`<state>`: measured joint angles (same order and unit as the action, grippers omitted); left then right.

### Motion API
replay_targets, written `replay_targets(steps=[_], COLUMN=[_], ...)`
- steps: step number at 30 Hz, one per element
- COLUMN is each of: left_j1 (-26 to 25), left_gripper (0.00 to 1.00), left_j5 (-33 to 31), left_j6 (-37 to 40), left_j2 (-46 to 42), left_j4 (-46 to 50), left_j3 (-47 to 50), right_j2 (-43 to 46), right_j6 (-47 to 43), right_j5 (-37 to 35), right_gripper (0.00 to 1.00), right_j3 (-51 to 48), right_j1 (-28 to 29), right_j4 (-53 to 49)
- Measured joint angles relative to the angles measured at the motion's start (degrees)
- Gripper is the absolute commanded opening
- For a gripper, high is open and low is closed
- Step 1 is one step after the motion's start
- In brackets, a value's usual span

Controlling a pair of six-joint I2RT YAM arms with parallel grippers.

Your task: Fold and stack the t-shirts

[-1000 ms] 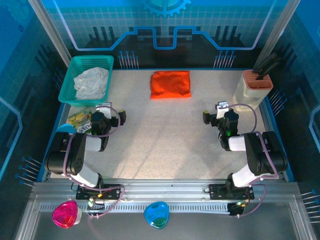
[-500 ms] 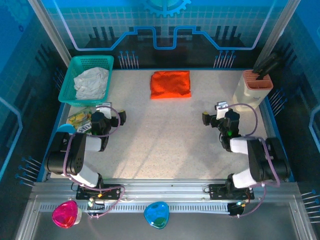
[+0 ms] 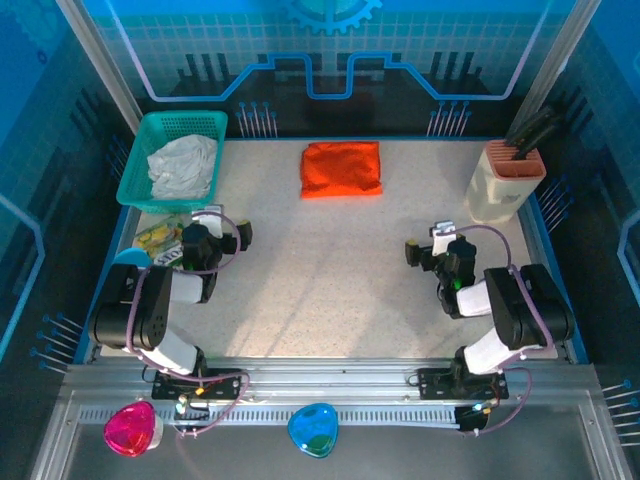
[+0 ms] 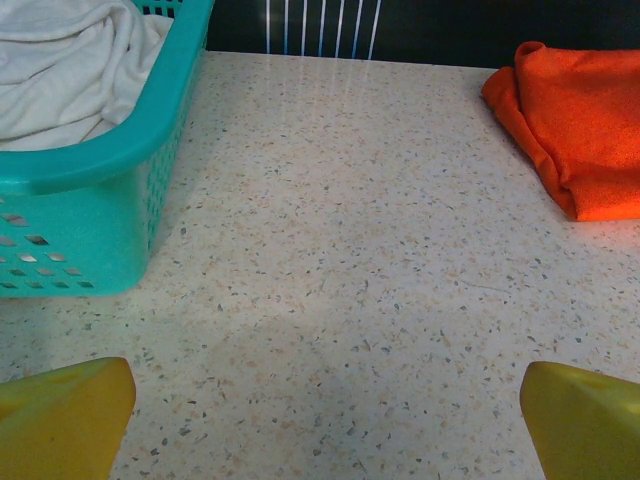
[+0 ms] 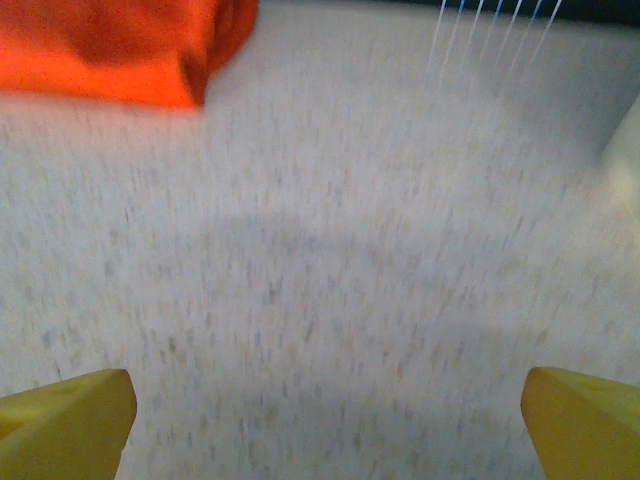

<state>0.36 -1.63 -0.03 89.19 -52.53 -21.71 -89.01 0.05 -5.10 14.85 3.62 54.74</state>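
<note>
An orange t-shirt (image 3: 342, 168) lies folded at the back middle of the table, and its edge shows in the left wrist view (image 4: 580, 120) and the right wrist view (image 5: 120, 45). A whitish-grey t-shirt (image 3: 183, 165) is crumpled inside the teal basket (image 3: 150, 125); the left wrist view shows the cloth (image 4: 60, 70) above the basket wall (image 4: 90, 235). My left gripper (image 3: 222, 232) is raised at the left, open and empty, with yellow fingertips (image 4: 60, 415) far apart. My right gripper (image 3: 428, 245) is at the right, open and empty, with fingertips (image 5: 585, 425) wide.
A beige holder (image 3: 505, 180) with dark tools stands at the back right. A yellow-green packet (image 3: 160, 240) lies by the left arm. Bare speckled tabletop (image 3: 320, 270) spreads between the arms. Blue walls ring the table.
The right arm has drawn back toward its base, its gripper shifting slightly nearer; its wrist view is blurred. The left arm and both t-shirts are unmoved.
</note>
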Motion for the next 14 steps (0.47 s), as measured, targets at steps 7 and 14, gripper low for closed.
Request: replay_targets(steps=[7,14], left_j1=[0.0,0.0], left_gripper=[1.00,0.99], left_j5=[0.0,0.0], left_j6=[0.0,0.0], left_j2=[0.0,0.0], left_j4=[0.0,0.0], left_j3=[0.0,0.0], right_j2=[0.3,0.3], right_j6=[0.2,0.2], right_j5=[0.0,0.0], right_gripper=[1.00,1.00], right_j3=[7.0,7.0], right_j1=[-0.3,-0.3], right_j4=[-1.5,-2.3])
